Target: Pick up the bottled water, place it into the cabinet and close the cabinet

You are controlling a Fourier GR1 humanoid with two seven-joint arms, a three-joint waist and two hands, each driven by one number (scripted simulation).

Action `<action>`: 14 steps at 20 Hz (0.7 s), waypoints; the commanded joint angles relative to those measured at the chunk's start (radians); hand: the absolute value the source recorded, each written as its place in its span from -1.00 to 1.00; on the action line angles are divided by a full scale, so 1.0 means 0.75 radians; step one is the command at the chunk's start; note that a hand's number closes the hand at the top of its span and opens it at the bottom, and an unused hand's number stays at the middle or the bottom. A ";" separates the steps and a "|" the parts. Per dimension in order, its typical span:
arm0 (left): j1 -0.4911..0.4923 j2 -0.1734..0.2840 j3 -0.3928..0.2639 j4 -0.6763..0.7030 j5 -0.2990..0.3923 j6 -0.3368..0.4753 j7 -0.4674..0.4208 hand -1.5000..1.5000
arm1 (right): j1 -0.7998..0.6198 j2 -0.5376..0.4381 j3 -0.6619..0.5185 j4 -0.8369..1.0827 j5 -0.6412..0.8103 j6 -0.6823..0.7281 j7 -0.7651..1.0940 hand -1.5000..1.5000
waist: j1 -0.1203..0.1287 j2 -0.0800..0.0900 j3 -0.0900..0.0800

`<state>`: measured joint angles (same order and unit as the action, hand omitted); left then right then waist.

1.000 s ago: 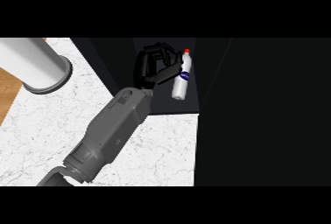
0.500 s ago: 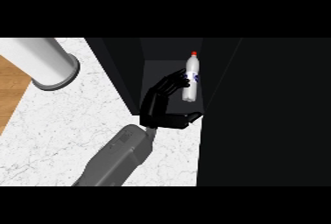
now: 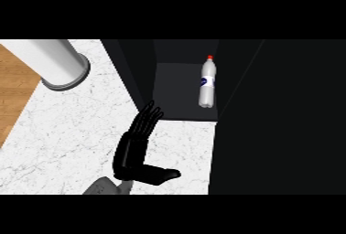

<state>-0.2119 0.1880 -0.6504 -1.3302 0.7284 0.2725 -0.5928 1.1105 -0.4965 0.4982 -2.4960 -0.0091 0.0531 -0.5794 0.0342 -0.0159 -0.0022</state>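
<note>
The bottled water (image 3: 208, 82), clear with a red cap and a blue label, is inside the dark cabinet (image 3: 174, 87), against its right wall, and nothing touches it. My left hand (image 3: 135, 151) is outside the cabinet, over the marble counter in front of its opening. The fingers are straight and point towards the cabinet's left wall, the thumb sticks out to the right, and the hand holds nothing. It is well below and left of the bottle. My right hand does not show.
A large dark panel (image 3: 283, 119), the cabinet's door or side, fills the right of the view. A white cylinder (image 3: 59, 64) stands at the upper left on the marble counter (image 3: 61, 132). A wooden surface (image 3: 13, 91) borders the counter on the left.
My left hand has let go of the bottle and drawn back down and left, out of the cabinet. The bottle stays inside.
</note>
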 commanded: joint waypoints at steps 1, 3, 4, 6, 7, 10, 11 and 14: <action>0.250 0.125 -0.032 -0.255 0.009 -0.010 -0.035 -1.00 | -0.003 -0.097 0.055 -0.158 0.154 0.039 0.086 1.00 | 0.017 0.003 0.000; 0.346 0.220 -0.021 -0.276 0.027 -0.108 -0.080 -1.00 | -0.032 -0.186 0.055 -0.152 0.199 0.094 0.097 1.00 | 0.034 0.001 -0.004; 0.352 0.268 0.009 -0.310 0.036 -0.134 -0.086 -1.00 | -0.056 -0.235 0.014 -0.171 0.216 0.118 0.085 1.00 | 0.031 -0.001 -0.003; 0.411 0.330 0.001 -0.323 0.023 -0.195 -0.125 -1.00 | -0.143 -0.287 0.018 -0.156 0.270 0.155 0.082 1.00 | 0.039 0.001 -0.005; 0.430 0.354 0.014 -0.342 0.027 -0.198 -0.131 -1.00 | -0.135 -0.330 0.040 -0.195 0.299 0.169 0.109 1.00 | 0.035 -0.003 -0.008; 0.486 0.427 0.047 -0.410 0.012 -0.218 -0.178 -1.00 | -0.213 -0.383 0.071 -0.225 0.314 0.181 0.161 1.00 | 0.046 0.003 -0.009; 0.548 0.495 0.072 -0.432 0.048 -0.293 -0.199 -1.00 | -0.236 -0.377 0.081 -0.221 0.303 0.173 0.151 1.00 | 0.051 0.001 -0.009; 0.622 0.571 0.146 -0.481 0.077 -0.317 -0.243 -1.00 | -0.287 -0.405 0.126 -0.248 0.315 0.159 0.203 1.00 | 0.046 0.000 -0.009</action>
<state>0.1752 0.5367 -0.5895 -1.6345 0.7624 0.0769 -0.7353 0.9336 -0.7431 0.5468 -2.4988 0.0435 0.1529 -0.5284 0.0669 -0.0155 -0.0088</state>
